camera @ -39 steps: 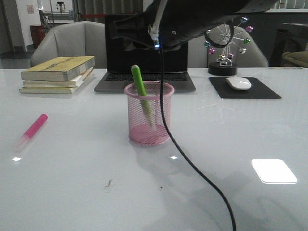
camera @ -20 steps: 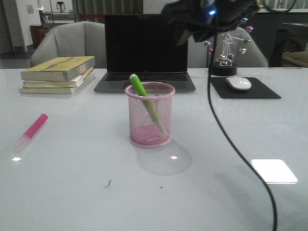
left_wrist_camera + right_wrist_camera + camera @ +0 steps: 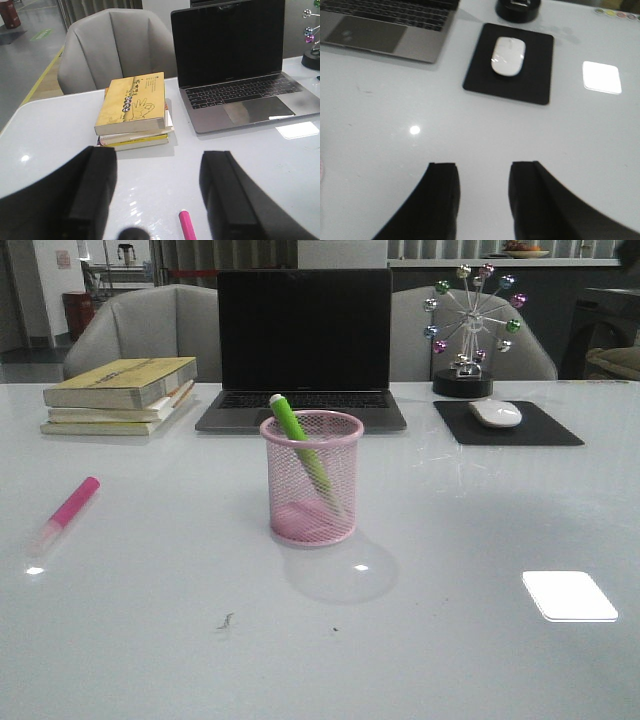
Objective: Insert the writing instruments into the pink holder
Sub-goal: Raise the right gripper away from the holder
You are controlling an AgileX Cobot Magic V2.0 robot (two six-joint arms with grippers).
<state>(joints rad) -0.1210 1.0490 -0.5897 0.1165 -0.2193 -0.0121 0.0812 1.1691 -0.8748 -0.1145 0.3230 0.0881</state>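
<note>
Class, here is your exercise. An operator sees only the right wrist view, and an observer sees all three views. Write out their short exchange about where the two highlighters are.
Operator: My view shows neither one. Is anything stowed?
Observer: Yes. The green highlighter leans inside the pink holder, with its top above the rim.
Operator: And the other one?
Observer: The pink highlighter lies flat on the table, off to the holder's left and apart from it.
Operator: Is the left arm on it?
Observer: No. The left pincer is open and holds nothing. Only one end of the pink highlighter shows in its wrist view.
</note>
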